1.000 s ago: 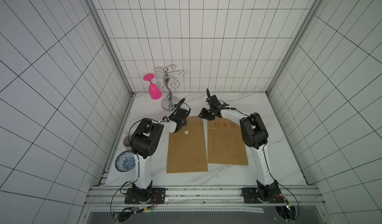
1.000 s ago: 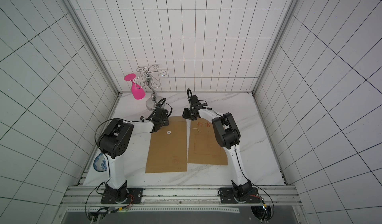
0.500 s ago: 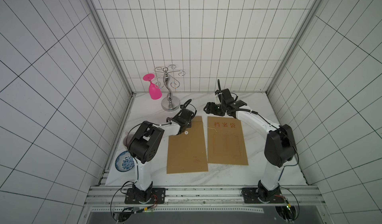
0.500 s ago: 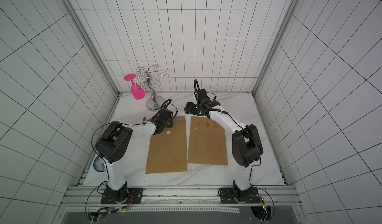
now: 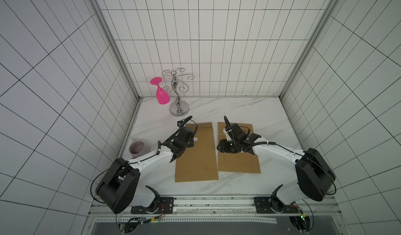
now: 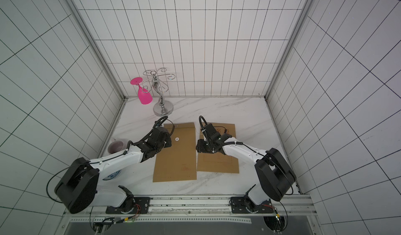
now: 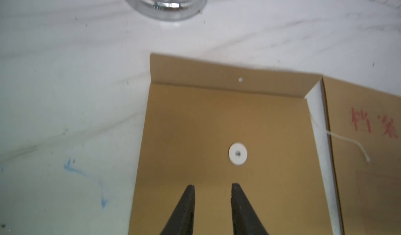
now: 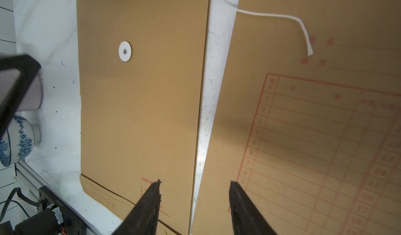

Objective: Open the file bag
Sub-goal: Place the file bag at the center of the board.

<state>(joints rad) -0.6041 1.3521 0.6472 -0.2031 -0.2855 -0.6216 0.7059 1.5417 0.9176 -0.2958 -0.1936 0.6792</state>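
Two brown file bags lie side by side on the white table. The left file bag (image 5: 196,158) (image 6: 175,162) (image 7: 217,118) (image 8: 141,103) shows a white round button (image 5: 195,139) (image 7: 237,153) (image 8: 125,51), and its flap (image 7: 217,75) lies folded out flat at the far end. A loose white string (image 7: 342,137) (image 8: 282,16) trails onto the right file bag (image 5: 238,162) (image 8: 303,114), which carries red print. My left gripper (image 5: 190,144) (image 7: 212,187) hovers just short of the button, open and empty. Over the gap between the bags, my right gripper (image 5: 220,147) (image 8: 195,184) is open and empty.
A chrome glass rack (image 5: 178,92) (image 7: 165,3) with a pink glass (image 5: 161,95) hanging from it stands at the back left. A pale mug (image 5: 138,148) and a blue-and-white bowl (image 6: 112,175) (image 8: 17,140) sit by the left wall, under my left arm.
Both grippers have drawn back from the bags' far ends toward the front. The left gripper, shut before, now stands open. The right arm's elbow has swung out to the right.
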